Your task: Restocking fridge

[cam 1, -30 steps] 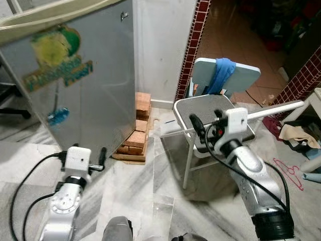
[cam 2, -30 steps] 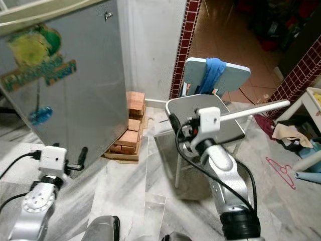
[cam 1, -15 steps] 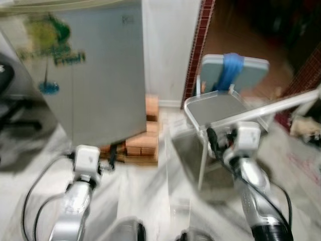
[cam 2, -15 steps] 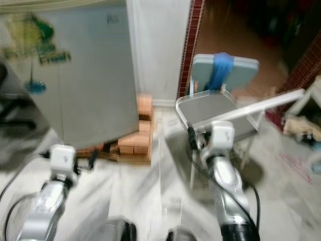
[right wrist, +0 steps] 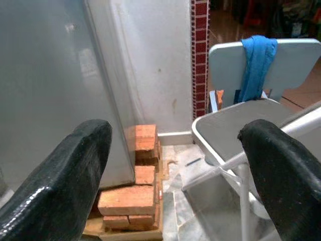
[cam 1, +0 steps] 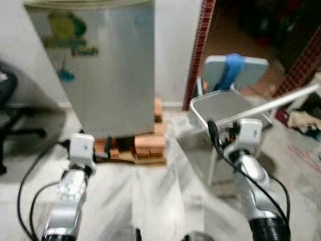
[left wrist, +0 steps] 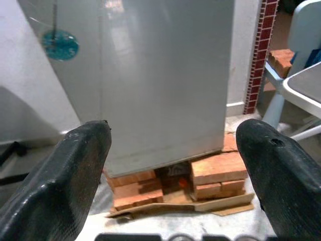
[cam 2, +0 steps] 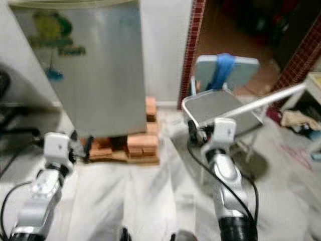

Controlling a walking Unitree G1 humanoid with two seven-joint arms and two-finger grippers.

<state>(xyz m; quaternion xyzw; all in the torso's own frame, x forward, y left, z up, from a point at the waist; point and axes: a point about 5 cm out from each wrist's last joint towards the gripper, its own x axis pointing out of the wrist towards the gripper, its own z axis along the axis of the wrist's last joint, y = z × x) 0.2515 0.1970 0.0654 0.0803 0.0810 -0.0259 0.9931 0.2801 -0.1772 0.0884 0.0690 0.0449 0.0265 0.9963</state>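
Looked like a lived-in home, utility corner near a doorway. Silver fridge [cam 1: 113,70] with a worn sticker [cam 1: 70,35], propped on stacked bricks [cam 1: 145,145] over marble-pattern floor [cam 1: 150,196]. Pale plastic chair [cam 1: 228,108] with a blue cloth [cam 1: 231,68] draped over its back. Red-tiled door jamb [cam 1: 199,50] beside white wall, clothes heaped on the floor [cam 1: 306,120] at right.

A silver fridge [cam 2: 95,70] stands closed on stacked bricks [cam 2: 135,143] by a white wall. Right of it sits a grey chair [cam 2: 223,108] with a blue cloth [cam 2: 220,70] draped over its back.
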